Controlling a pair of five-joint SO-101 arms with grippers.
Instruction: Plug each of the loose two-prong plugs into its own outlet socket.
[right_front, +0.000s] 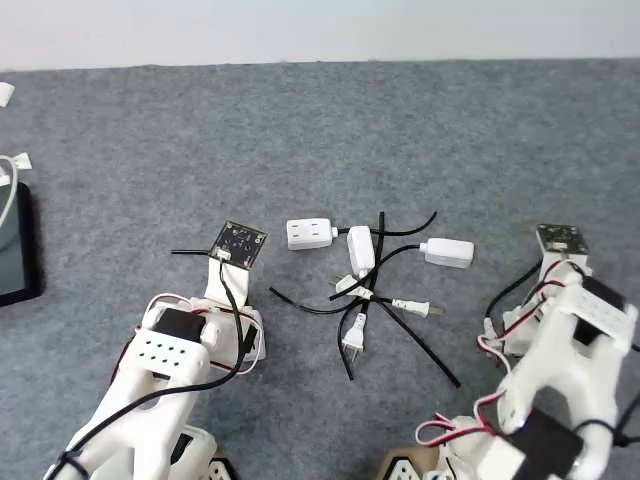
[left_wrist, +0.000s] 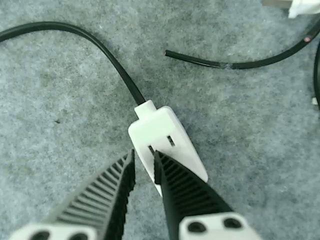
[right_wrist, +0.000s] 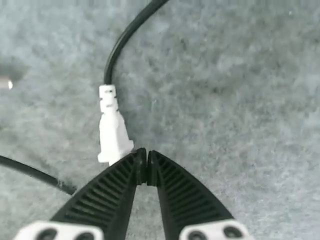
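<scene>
Grey table (right_front: 120, 150); plugs (right_front: 352, 340), sockets (right_front: 309, 233) cluster well apart from its far edge.

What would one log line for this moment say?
left gripper: fingers slightly apart over socket | right gripper: fingers shut beside plug | held: nothing

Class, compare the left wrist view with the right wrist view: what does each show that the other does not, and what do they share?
Only the left wrist view: a white outlet socket with two slots, lying just beyond the slightly open left end effector. Only the right wrist view: a white plug beside the shut right end effector. Both: the grey table and a black cord running to the white piece.
</scene>
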